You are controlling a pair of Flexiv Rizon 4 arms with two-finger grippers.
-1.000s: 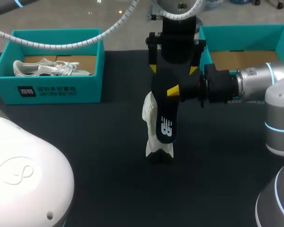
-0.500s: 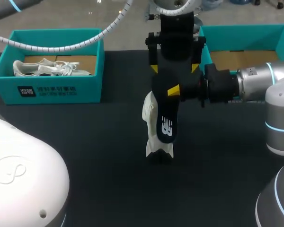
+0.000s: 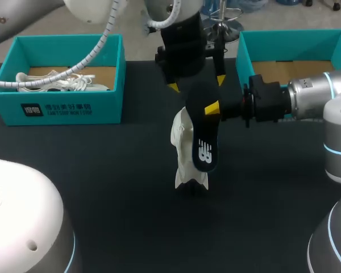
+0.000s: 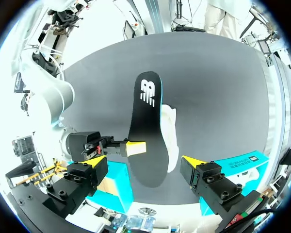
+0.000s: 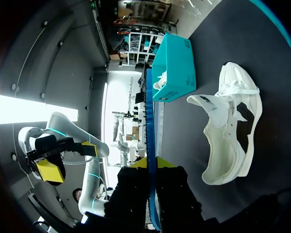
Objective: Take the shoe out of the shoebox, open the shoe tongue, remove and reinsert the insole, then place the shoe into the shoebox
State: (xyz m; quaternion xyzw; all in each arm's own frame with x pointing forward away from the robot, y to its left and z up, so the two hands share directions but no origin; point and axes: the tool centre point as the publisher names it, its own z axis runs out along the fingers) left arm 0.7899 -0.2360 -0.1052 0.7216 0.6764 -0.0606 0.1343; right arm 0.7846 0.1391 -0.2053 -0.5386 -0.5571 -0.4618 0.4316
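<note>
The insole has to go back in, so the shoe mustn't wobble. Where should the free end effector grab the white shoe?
Probably the heel rim of the white shoe: its mouth gapes, tongue pulled out, so one finger fits inside that thin wall, one outside. Come from above with the open left end effector; the right end effector holds the insole.

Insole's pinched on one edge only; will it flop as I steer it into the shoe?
Likely holds shape: the insole looks nearly straight either side of the right claw. It looks thin edge-on, so it may buckle against the shoe.
</note>
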